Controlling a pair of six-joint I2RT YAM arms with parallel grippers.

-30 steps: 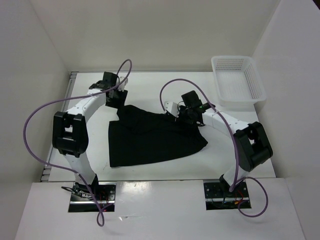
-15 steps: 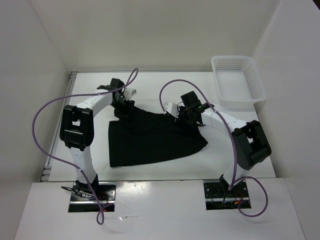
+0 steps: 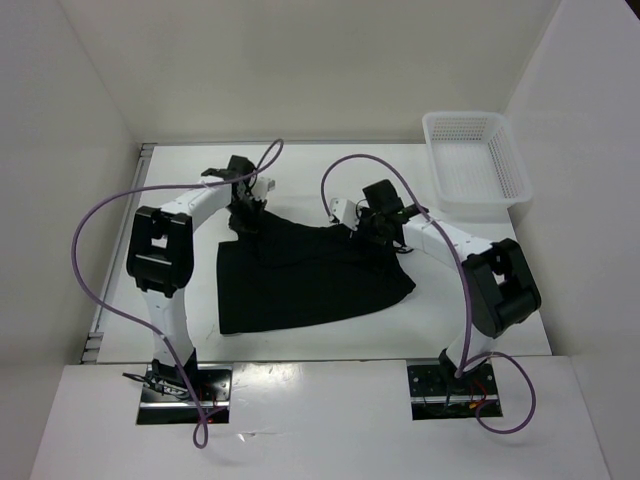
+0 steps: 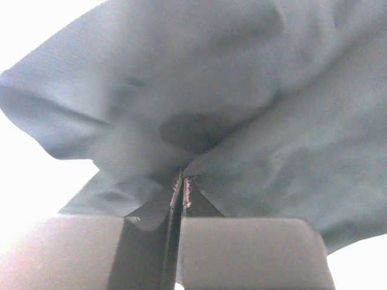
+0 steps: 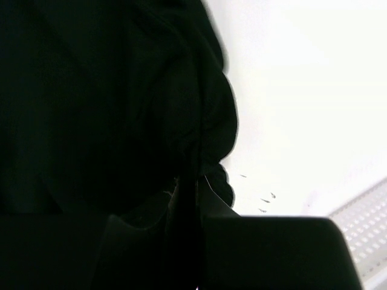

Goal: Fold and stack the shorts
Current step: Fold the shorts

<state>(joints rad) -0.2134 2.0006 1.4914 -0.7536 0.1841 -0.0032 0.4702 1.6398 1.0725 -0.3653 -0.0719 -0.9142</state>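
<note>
The left hand (image 4: 180, 181) has its jaws pinched tight, w/ a fold of the shorts (image 3: 310, 275) bunched at the tips. Its wrist view shows cloth gathered into the seam btwn the fingers and draping away above. The right hand (image 5: 190, 181) has narrow jaws w/ dark fabric crowded at the tips, so it's prob. clamped on cloth too, though that view is too dark to show the pinch line.

In the top view the left hand sits at the far-left corner of the shorts and the right hand at the far-right corner, so the far edge runs btwn the two. The shorts lie mostly flat on the counter (image 3: 300, 170), long axis left-right, w/ the body of the cloth spreading from both hands toward the arm bases. The near edge is unheld.

Key relation: the garment lies on the near side of both hands, each on its own-side corner, so neither arm is better placed. A fold would prob. mean carrying the far edge toward the near one, both hands evenly, or the edge skews. The basket (image 3: 475, 160) sits far-right, well apart from the cloth.
</note>
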